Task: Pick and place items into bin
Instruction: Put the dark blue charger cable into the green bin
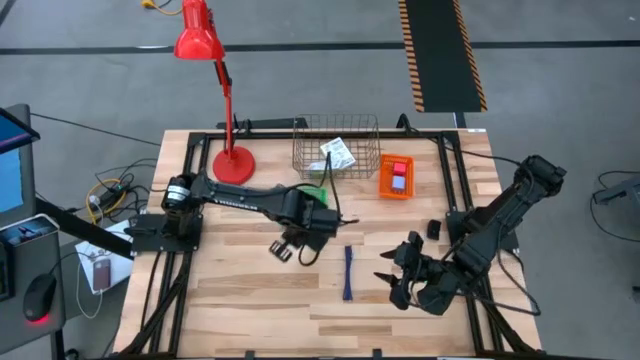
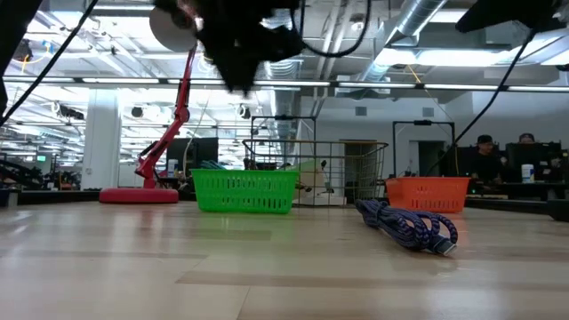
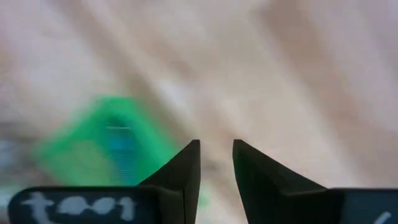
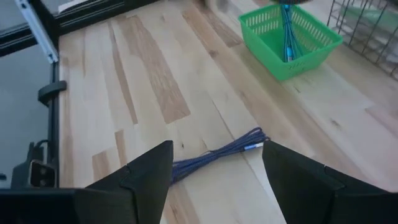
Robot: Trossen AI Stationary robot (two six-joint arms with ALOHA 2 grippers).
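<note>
Blue cord [image 4: 219,154]: thin, bundled, lying flat on wood table [image 1: 250,300], near green basket [image 4: 290,39].
Left gripper [image 3: 216,163]: fingers nearly together, holding nothing.
Right gripper [image 4: 214,171]: fingers wide apart above cord, empty.

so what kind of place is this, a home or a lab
Most likely a robotics lab in an open industrial hall: exposed ceiling ducts, hazard-striped floor marking, and a framed wooden workbench carrying two robot arms.
</note>
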